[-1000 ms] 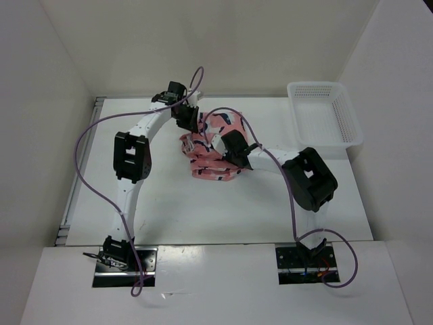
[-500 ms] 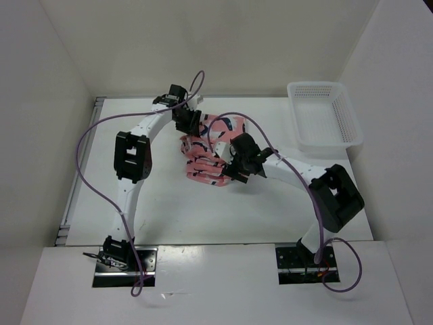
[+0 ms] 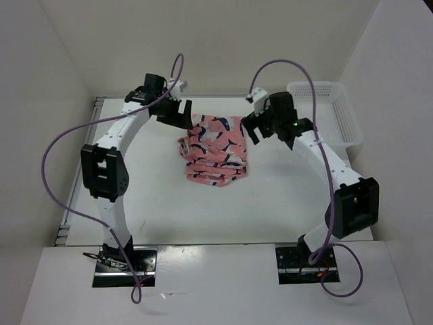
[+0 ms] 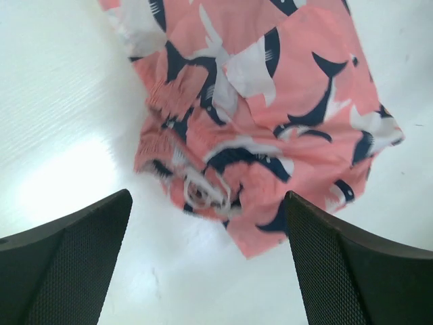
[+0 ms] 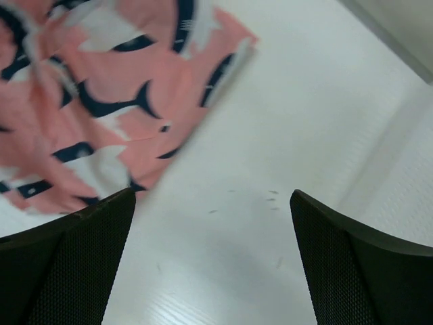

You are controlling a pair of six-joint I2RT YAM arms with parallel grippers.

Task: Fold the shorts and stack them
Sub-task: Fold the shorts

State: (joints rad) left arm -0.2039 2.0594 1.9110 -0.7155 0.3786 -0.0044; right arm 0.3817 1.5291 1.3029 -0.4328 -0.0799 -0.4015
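In the right wrist view the shorts (image 5: 81, 101) are blurred and cut off at top and left; the right arm (image 3: 325, 159) hides part of the basket (image 3: 338, 114).

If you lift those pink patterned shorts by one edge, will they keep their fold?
Probably not: the salmon-pink fabric shorts with navy and white print lie in soft, rumpled layers, so they would likely droop and unfold. Pushed, they would probably bunch rather than slide whole, since the edges look wrinkled.
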